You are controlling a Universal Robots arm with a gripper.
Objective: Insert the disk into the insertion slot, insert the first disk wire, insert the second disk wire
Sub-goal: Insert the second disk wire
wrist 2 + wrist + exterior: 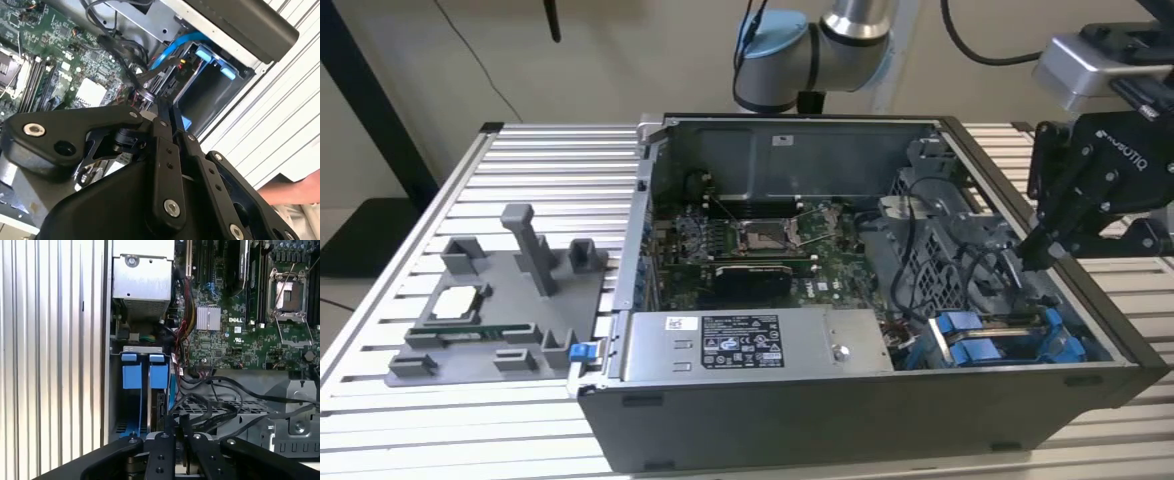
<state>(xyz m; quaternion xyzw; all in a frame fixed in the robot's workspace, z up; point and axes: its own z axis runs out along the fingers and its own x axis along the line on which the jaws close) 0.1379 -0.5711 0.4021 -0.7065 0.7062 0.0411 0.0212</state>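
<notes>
The insertion slot [1003, 338] lies at the near corner of the open computer case on the exterior view's right, marked by blue plastic tabs [159, 374]. A dark slab on edge between the blue parts [161, 407] looks like the disk seated in the slot; its label is hidden. My black gripper [1031, 255] hangs just above that bay. In both wrist views its fingers [161, 125] are pressed together, shut on the end of a black disk wire [131, 70] that loops off over the cage [225, 412]. A blue wire [172, 47] runs into the bay beside it.
The grey power-supply box [747, 343] lies along the case's front, next to the bay. The motherboard [747, 240] fills the middle and a perforated cage with cables [947, 250] stands behind the bay. A grey fixture [500, 300] sits on the slatted table. A hand [295, 192] shows outside the case.
</notes>
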